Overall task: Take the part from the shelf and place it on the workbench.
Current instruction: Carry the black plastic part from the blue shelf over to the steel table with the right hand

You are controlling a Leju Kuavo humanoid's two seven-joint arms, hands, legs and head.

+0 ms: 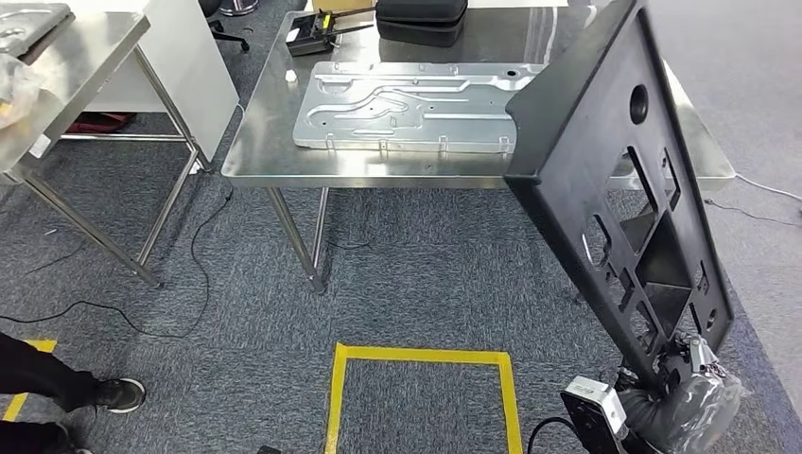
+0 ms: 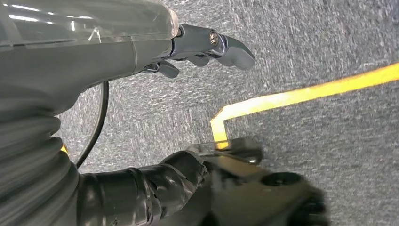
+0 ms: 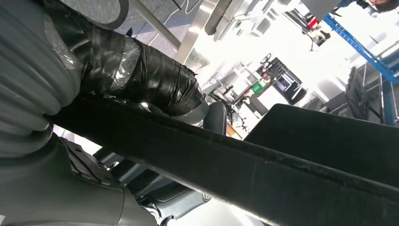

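Note:
A large flat black part (image 1: 619,180) with several cut-outs is held tilted at the right of the head view, its top end overlapping the steel workbench (image 1: 265,151). My right hand (image 1: 686,392) grips its lower end well above the floor. In the right wrist view the taped thumb (image 3: 146,75) presses across the black part's edge (image 3: 244,162). My left hand (image 2: 207,47) hangs over the grey carpet with its fingers loosely curled and nothing in them.
A silver stamped metal plate (image 1: 407,106) lies on the workbench, with a black case (image 1: 421,21) and a small black device (image 1: 310,36) behind it. A second steel table (image 1: 66,76) stands left. A yellow tape square (image 1: 421,397) marks the carpet. A person's shoe (image 1: 118,392) shows at lower left.

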